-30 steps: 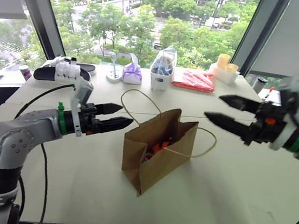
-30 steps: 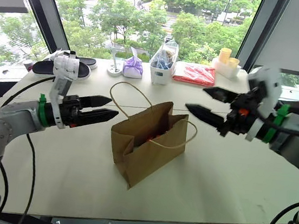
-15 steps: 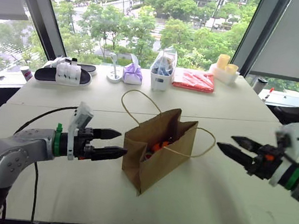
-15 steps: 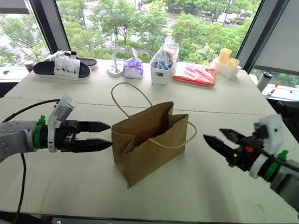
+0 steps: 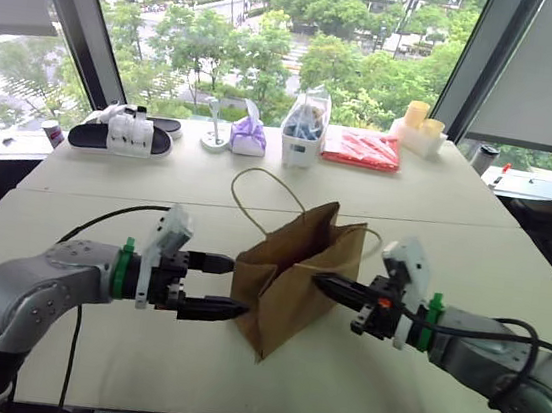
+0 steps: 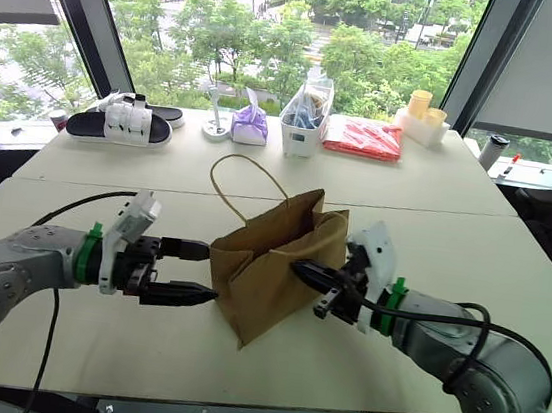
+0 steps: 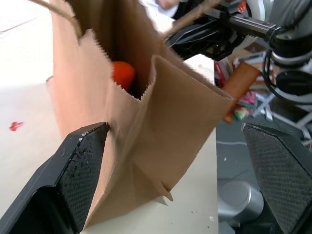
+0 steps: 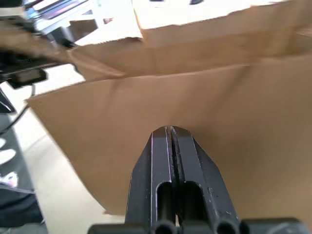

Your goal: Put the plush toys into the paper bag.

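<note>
The paper bag stood in the middle of the table, hemmed in on both sides: the left gripper sat wide open at its one end, the right gripper pressed shut against its side wall. The bag's mouth stayed open from above (an orange toy showed inside), though one twine handle arched over it. Clutter lined the far edge by the window; the near tabletop lay bare.

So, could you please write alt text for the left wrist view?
A brown paper bag stands open between the left gripper's two wide-apart black fingers, with an orange plush toy visible inside. Beyond the bag, the right gripper reaches in from the far side.
</note>
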Available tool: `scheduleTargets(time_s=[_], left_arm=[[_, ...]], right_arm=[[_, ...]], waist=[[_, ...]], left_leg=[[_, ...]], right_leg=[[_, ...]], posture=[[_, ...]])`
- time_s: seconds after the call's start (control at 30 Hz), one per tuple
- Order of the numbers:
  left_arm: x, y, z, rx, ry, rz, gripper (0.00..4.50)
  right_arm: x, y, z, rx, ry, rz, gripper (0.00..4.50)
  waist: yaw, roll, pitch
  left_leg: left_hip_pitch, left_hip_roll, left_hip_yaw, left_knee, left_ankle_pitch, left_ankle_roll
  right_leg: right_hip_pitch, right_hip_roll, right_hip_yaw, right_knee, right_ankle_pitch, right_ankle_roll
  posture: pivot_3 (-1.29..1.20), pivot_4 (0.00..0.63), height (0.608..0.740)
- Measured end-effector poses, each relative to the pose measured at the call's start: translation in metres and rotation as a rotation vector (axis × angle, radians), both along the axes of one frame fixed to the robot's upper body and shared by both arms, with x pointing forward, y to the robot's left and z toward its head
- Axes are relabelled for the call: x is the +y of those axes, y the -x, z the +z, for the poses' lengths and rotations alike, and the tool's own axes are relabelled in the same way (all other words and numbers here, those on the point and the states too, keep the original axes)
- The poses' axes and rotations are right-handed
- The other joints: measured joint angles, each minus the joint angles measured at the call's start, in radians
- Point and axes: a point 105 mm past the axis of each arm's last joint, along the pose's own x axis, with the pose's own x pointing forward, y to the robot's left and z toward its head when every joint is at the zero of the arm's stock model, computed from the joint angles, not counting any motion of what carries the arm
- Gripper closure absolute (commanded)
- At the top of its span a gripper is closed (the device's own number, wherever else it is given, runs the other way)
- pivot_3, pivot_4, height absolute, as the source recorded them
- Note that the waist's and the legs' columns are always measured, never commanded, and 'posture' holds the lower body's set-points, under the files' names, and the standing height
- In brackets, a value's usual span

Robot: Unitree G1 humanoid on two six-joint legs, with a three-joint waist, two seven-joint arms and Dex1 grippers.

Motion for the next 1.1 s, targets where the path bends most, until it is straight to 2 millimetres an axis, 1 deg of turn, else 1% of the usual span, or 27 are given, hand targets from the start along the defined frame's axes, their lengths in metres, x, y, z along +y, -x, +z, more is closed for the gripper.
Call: scheduleTargets(time_s=[0.07,0.13,0.23,0.4,0.53,0.6,0.67,0.7,0.77,0.93,0.97,1.07,1.1], left_arm=[[-0.005,-0.001,-0.002,-0.013,-0.005,-0.009,0.0],[-0.014,-0.002,-0.004,-0.025,0.001,-0.027,0.0],[-0.023,-0.007,-0.01,-0.054,-0.009,-0.005,0.0],[-0.027,-0.02,-0.016,-0.068,0.008,0.09,0.0],[-0.03,-0.026,-0.023,-0.059,0.023,0.159,0.0],[-0.033,-0.026,-0.029,-0.034,0.044,0.19,0.0],[-0.035,-0.025,-0.033,-0.021,0.052,0.201,0.51],[-0.036,-0.025,-0.035,-0.015,0.056,0.21,0.9],[-0.04,-0.027,-0.037,-0.012,0.068,0.233,1.84],[-0.045,-0.03,-0.035,-0.009,0.095,0.261,4.39],[-0.045,-0.03,-0.035,-0.008,0.098,0.262,4.45],[-0.046,-0.034,-0.032,-0.014,0.1,0.258,4.45],[-0.046,-0.036,-0.03,-0.019,0.096,0.247,4.45]], right_arm=[[0.004,-0.003,-0.003,0.009,0.013,0.012,4.46],[0.01,-0.004,-0.004,0.003,0.025,0.035,4.46],[0.015,-0.004,-0.009,0.008,0.043,0.057,4.46],[0.015,-0.005,-0.01,0.01,0.049,0.057,4.46],[0.014,-0.005,-0.011,0.011,0.051,0.051,4.46],[0.009,-0.005,-0.011,0.014,0.046,0.028,4.46],[0.005,-0.005,-0.009,0.006,0.043,0.008,4.5],[0.002,-0.005,-0.007,0.001,0.037,-0.008,4.5],[-0.005,-0.005,-0.004,-0.005,0.029,-0.042,4.5],[-0.014,-0.001,0.002,-0.018,0.04,-0.082,4.5],[-0.017,0.0,0.003,-0.021,0.039,-0.094,4.5],[-0.025,0.004,0.006,-0.017,0.048,-0.116,4.5],[-0.03,0.007,0.009,-0.023,0.049,-0.129,4.5]], waist=[[-0.001,0.0,0.0],[0.0,0.0,0.0],[-0.001,0.0,0.0],[-0.001,0.0,0.0],[-0.001,0.0,0.0],[0.0,0.0,0.0],[0.0,0.0,0.0],[0.002,0.0,0.0],[0.003,0.0,0.0],[0.001,0.0,0.0],[0.001,0.0,0.0],[0.002,0.0,0.0],[0.005,0.0,0.0]], left_leg=[[0.0,0.0,0.0,0.0,0.0,0.0],[0.0,0.0,-0.001,0.0,0.0,0.0],[0.0,0.0,0.0,0.0,0.0,0.0],[0.0,0.0,-0.001,0.0,0.0,0.0],[0.0,0.0,-0.001,0.0,0.0,0.0],[0.0,0.0,-0.001,0.0,0.0,0.0],[0.0,0.0,-0.001,0.0,0.0,0.0],[0.0,0.0,-0.001,0.0,0.0,0.0],[0.0,-0.001,-0.001,0.0,0.0,0.0],[0.0,0.0,-0.001,0.0,0.0,0.0],[0.0,0.0,-0.001,0.0,0.0,0.0],[0.0,-0.001,-0.001,0.0,0.0,0.0],[-0.001,-0.001,-0.001,0.001,0.0,0.0]], right_leg=[[0.0,0.0,0.0,0.0,0.0,0.0],[0.0,0.0,0.0,0.0,0.0,0.001],[0.0,0.0,0.0,0.0,0.0,0.001],[0.0,0.0,0.0,0.0,0.001,0.001],[0.0,0.0,0.0,0.0,0.001,0.001],[0.0,0.0,0.0,0.0,0.001,0.001],[0.0,0.0,0.0,0.0,0.001,0.001],[0.0,0.0,0.0,0.0,0.001,0.001],[0.0,0.0,0.0,0.0,0.001,0.001],[0.0,0.0,0.0,0.0,0.001,0.001],[0.0,0.0,0.0,0.0,0.001,0.001],[0.0,0.0,0.0,0.0,0.001,0.001],[0.0,0.0,-0.001,0.0,0.001,0.001]], posture=[[0.0,0.15,0.74],[0.0,0.15,0.74],[0.0,0.15,0.74],[0.0,0.15,0.74],[0.0,0.15,0.74],[0.0,0.15,0.74],[0.0,0.15,0.74],[0.0,0.15,0.74],[0.0,0.15,0.74],[0.0,0.15,0.74],[0.0,0.15,0.74],[0.0,0.15,0.74],[0.0,0.15,0.74]])
